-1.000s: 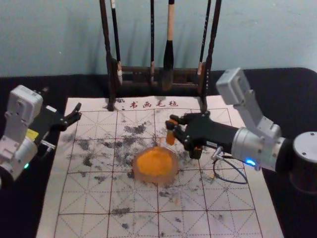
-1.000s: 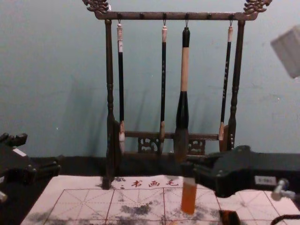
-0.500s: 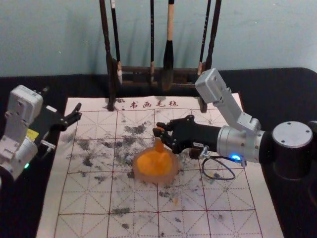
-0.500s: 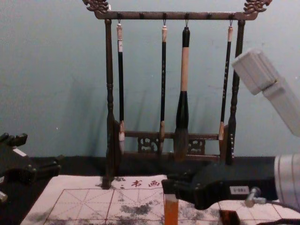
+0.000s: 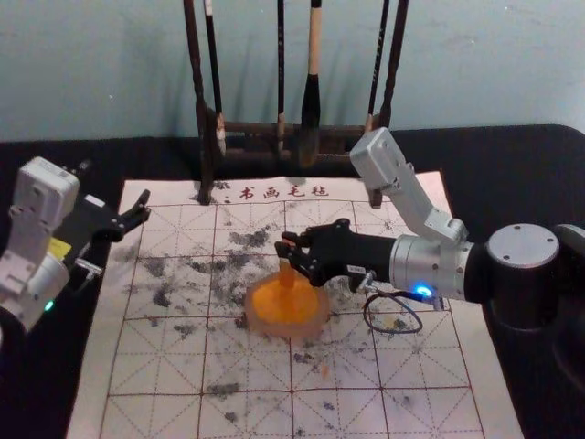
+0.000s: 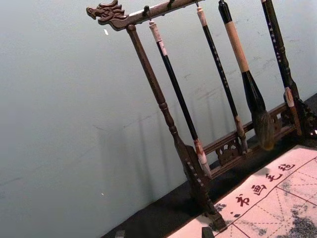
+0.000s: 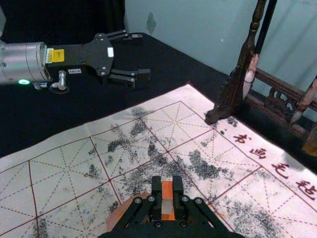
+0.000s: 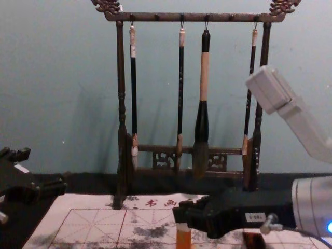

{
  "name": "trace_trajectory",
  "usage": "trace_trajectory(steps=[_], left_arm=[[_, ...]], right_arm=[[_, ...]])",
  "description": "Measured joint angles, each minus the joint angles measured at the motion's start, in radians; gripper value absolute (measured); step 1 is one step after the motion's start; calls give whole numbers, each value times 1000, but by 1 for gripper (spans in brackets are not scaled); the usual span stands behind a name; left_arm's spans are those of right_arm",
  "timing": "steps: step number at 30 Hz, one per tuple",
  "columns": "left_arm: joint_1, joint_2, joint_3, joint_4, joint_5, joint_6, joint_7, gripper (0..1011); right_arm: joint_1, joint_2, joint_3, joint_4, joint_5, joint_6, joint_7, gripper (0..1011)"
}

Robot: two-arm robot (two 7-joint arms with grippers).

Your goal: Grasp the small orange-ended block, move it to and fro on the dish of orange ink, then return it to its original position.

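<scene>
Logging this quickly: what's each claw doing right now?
Left claw: open, empty, by the mat's left edge.
Right claw: closed on the orange-ended block, at the ink dish.

Dark red characters (image 5: 283, 193) along the far edge of the felt mat (image 5: 444, 364) read "书画毛毡". Slim calligraphy brushes (image 8: 181, 78) on the rack (image 8: 121, 78) bear columns of characters too small to read. White labels on the right gripper (image 5: 286, 249) and the left gripper (image 5: 147, 206), and a yellow label (image 7: 56, 55) on the left arm (image 7: 25, 62), carry print I can't make out.
</scene>
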Motion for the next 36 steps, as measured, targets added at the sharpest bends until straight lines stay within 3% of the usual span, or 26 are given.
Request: trace_trajectory(steps=[10, 36], left_arm=[[0, 0, 0, 0, 0, 0, 0, 1001], [0, 0, 0, 0, 0, 0, 0, 1001]], right_arm=[[-4, 5, -12, 1, -6, -10, -17, 107], [-29, 0, -5, 8, -39, -82, -26, 107]])
